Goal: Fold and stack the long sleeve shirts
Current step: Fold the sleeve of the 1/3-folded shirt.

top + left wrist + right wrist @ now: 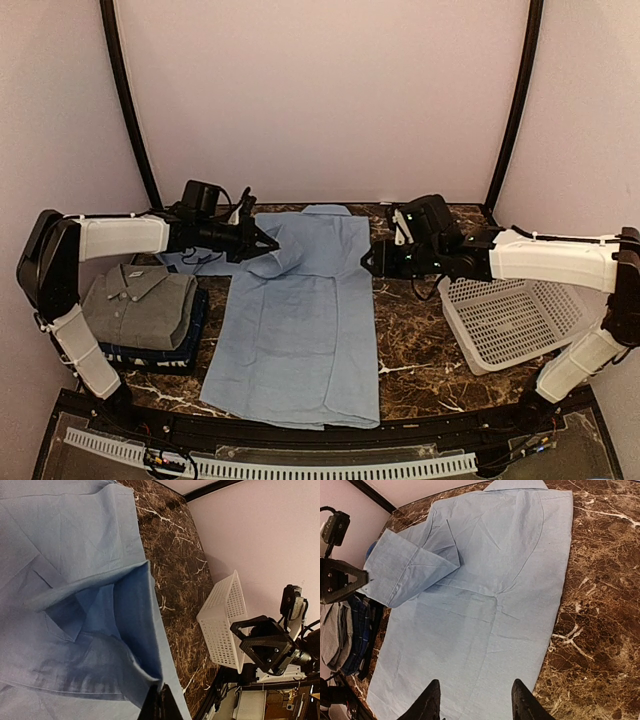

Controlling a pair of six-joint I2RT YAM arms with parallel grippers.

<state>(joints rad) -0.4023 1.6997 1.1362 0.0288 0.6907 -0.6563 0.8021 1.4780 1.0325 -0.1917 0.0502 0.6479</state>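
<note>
We see the grey collared cloth shirt (140, 305) stacked; light blue button-front shirt (300, 340) half-folded, left jaws clamping its sleeve (278, 258), right jaws apart.

Lab booth: blank walls (320, 100), marble table (425, 350)

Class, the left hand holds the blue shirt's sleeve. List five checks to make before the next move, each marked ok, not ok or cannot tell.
1. The left hand is shut on the sleeve cuff: ok.
2. The right hand is open, holding nothing: ok.
3. The light blue shirt lies spread out: ok.
4. The cuff is laid down on the shirt's body: not ok, it hangs lifted.
5. The grey shirt sits folded: ok.
</note>
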